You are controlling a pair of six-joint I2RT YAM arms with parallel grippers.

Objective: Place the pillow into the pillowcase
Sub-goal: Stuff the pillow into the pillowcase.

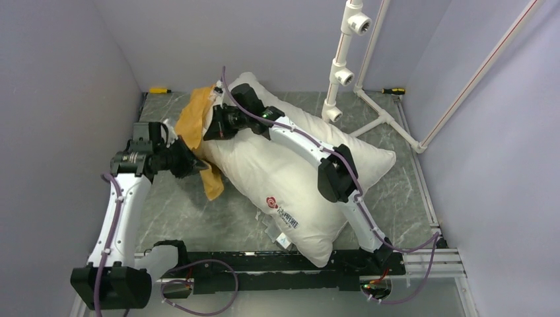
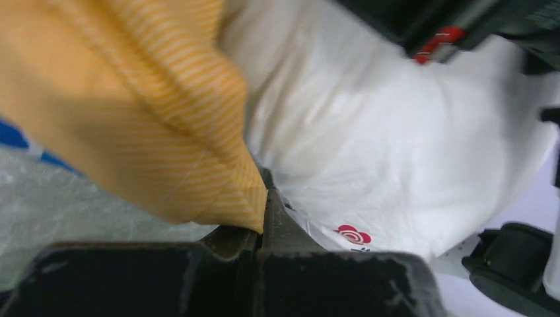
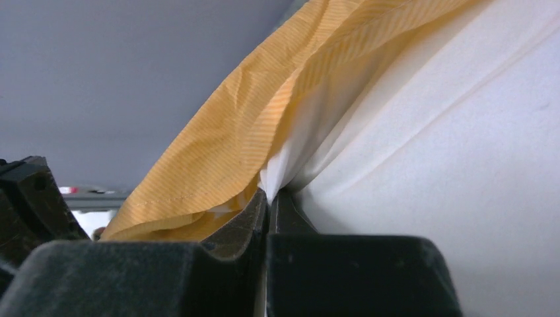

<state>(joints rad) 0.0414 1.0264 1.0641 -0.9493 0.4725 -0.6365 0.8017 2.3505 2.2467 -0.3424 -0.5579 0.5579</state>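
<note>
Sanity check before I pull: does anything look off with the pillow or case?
Yes. The right claw seems shut on a fold of the white pillow itself, with the pillowcase hem lying just beside it. The pillowcase is bunched, orange side out, around only the pillow's far end. The left claw is shut on its hem.

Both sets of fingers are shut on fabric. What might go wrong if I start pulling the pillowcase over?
1. The right fingers close just where the pillowcase hem meets the pillow. They may pinch pillow cloth too, so pulling would drag the pillow along.
2. The left fingers hold only a corner fold of pillowcase, which could slip free.
3. Most of the pillow lies uncovered, so the fabric may bunch.
</note>
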